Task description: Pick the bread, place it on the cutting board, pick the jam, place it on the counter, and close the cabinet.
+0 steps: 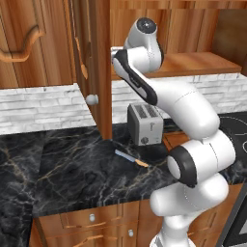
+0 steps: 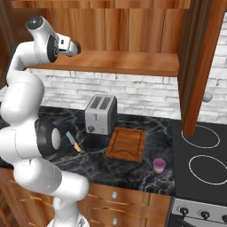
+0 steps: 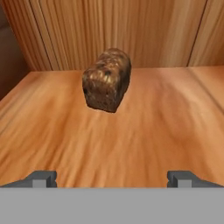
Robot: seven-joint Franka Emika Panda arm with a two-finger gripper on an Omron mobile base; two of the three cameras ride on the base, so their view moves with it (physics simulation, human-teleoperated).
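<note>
The bread [image 3: 107,81], a small dark brown loaf chunk, lies on the wooden shelf of the cabinet [image 2: 115,62] straight ahead of my gripper [image 3: 111,179]. The gripper is open, its fingertips [image 3: 43,178] wide apart and short of the loaf, with nothing between them. In the right base view the gripper [image 2: 75,47] reaches in at shelf height. The cabinet door [image 1: 91,62] stands open. The cutting board [image 2: 127,144] lies bare on the black counter [image 2: 133,170] right of the toaster. The jam [image 2: 159,165], a squat purple-topped jar, stands on the counter near the board's front right corner.
A silver toaster [image 2: 101,114] stands against the brick wall under the shelf. A knife [image 2: 73,142] lies on the counter to its left. The open door [image 2: 199,66] hangs over the stove [image 2: 201,150] at the right. Drawers with silver knobs [image 1: 91,218] run below.
</note>
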